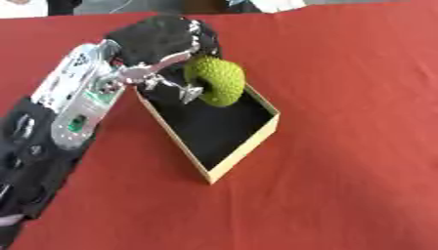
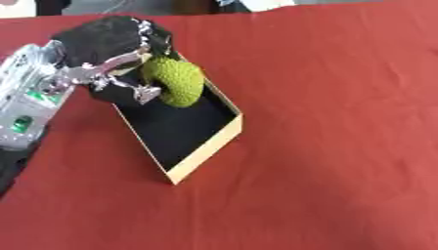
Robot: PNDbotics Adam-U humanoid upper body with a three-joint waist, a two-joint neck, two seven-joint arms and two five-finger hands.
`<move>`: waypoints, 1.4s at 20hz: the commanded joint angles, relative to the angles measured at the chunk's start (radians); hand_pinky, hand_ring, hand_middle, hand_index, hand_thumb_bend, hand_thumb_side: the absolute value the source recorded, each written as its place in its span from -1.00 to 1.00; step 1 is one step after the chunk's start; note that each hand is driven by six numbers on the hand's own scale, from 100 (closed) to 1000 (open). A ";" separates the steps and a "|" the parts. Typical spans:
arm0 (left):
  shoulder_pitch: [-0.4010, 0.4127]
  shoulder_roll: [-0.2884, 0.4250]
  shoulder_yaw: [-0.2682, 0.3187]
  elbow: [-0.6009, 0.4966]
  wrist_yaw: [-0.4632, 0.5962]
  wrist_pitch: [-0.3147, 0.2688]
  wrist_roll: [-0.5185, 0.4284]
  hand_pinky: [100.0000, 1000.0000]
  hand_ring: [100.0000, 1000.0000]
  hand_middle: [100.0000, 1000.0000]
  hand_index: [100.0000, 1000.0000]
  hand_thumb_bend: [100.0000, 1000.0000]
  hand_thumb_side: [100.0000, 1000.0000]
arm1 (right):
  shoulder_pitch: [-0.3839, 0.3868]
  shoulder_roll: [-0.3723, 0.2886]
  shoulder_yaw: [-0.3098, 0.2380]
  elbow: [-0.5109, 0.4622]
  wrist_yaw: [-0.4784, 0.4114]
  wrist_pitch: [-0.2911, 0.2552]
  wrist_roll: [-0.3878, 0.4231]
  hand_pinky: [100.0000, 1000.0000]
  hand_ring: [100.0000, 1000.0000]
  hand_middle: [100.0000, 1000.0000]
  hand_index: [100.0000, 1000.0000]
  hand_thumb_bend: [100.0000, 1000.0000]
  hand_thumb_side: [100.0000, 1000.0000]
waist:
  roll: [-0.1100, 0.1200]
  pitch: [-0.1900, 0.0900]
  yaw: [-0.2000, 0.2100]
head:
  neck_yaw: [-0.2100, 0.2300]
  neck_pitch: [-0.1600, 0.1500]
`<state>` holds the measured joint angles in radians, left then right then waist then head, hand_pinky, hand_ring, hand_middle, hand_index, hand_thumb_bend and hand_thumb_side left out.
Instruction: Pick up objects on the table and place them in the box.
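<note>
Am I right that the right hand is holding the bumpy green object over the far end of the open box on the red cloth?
Not quite: the left hand holds the bumpy green object, its arm entering from the left of the left eye view. The object is indeed over the far end of the open box on the red cloth.

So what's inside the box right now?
The box shows a bare black bottom. The left hand holds a bumpy green object over its far end, thumb against the object. The object and hand hide the far corner, so anything there can't be seen.
</note>
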<state>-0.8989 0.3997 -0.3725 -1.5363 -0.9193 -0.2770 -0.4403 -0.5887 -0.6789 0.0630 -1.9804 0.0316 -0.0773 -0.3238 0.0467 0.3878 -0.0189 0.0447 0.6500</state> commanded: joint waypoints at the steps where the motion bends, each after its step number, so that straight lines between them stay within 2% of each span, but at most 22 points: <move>1: -0.014 0.002 -0.006 0.021 -0.017 -0.022 -0.007 0.22 0.17 0.15 0.44 -0.84 -0.91 | -0.009 -0.012 -0.008 -0.020 -0.005 -0.002 0.001 0.55 0.54 0.34 0.61 -0.98 0.16 | -0.002 -0.022 -0.001 | -0.003 -0.004; 5: -0.005 0.005 -0.004 0.024 -0.026 -0.035 -0.026 0.48 0.48 0.47 0.72 -0.26 -0.51 | -0.007 -0.012 -0.008 -0.020 -0.005 -0.001 0.000 0.55 0.54 0.34 0.61 -0.98 0.16 | -0.002 -0.023 0.000 | -0.006 -0.006; 6: -0.002 0.007 0.000 0.020 -0.027 -0.034 -0.026 0.56 0.57 0.58 0.80 -0.10 -0.36 | -0.006 -0.013 -0.009 -0.020 -0.004 -0.001 -0.001 0.55 0.54 0.34 0.61 -0.98 0.16 | -0.002 -0.024 0.001 | -0.006 -0.006; 7: 0.002 0.011 0.005 0.015 -0.029 -0.031 -0.023 0.59 0.61 0.62 0.82 -0.07 -0.29 | -0.006 -0.013 -0.009 -0.020 -0.004 -0.001 -0.001 0.55 0.54 0.34 0.61 -0.98 0.16 | -0.002 -0.024 0.002 | -0.008 -0.008; 8: 0.007 0.015 0.011 0.010 -0.032 -0.026 -0.018 0.60 0.62 0.63 0.84 0.08 -0.17 | -0.005 -0.013 -0.010 -0.020 -0.004 -0.001 -0.002 0.55 0.54 0.34 0.61 -0.98 0.16 | -0.003 -0.024 0.002 | -0.009 -0.009; 14: 0.041 0.038 0.065 -0.053 -0.012 0.016 0.034 0.59 0.60 0.60 0.82 0.03 -0.09 | -0.002 -0.016 -0.013 -0.020 -0.003 -0.002 -0.006 0.55 0.54 0.35 0.61 -0.99 0.16 | -0.005 -0.025 0.009 | -0.016 -0.014; 17: 0.064 0.060 0.121 -0.118 0.016 0.060 0.086 0.52 0.52 0.52 0.77 -0.21 0.00 | 0.002 -0.019 -0.016 -0.020 -0.002 -0.001 -0.009 0.55 0.54 0.35 0.61 -0.99 0.16 | -0.008 -0.025 0.013 | -0.023 -0.014; 19: 0.088 0.080 0.167 -0.181 0.051 0.104 0.142 0.49 0.46 0.46 0.74 -0.26 0.08 | 0.004 -0.022 -0.018 -0.020 0.000 -0.002 -0.011 0.55 0.54 0.35 0.61 -0.99 0.15 | -0.008 -0.024 0.016 | -0.029 -0.015; 24: 0.200 0.163 0.292 -0.354 0.269 0.236 0.355 0.47 0.40 0.39 0.70 -0.33 0.20 | 0.013 -0.031 -0.027 -0.020 0.006 -0.004 -0.022 0.55 0.54 0.35 0.61 -0.99 0.15 | -0.009 -0.022 0.027 | -0.057 -0.015; 28: 0.312 0.218 0.386 -0.450 0.485 0.299 0.542 0.46 0.37 0.37 0.68 -0.30 0.33 | 0.019 -0.034 -0.037 -0.020 0.011 -0.008 -0.034 0.55 0.54 0.35 0.61 -0.98 0.15 | -0.013 -0.020 0.036 | -0.076 -0.017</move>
<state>-0.5822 0.5746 -0.0254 -1.9434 -0.4947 0.0038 0.0482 -0.5621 -0.6826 0.0414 -1.9805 0.0345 -0.0846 -0.3508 0.0363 0.3879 0.0158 -0.0243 0.6473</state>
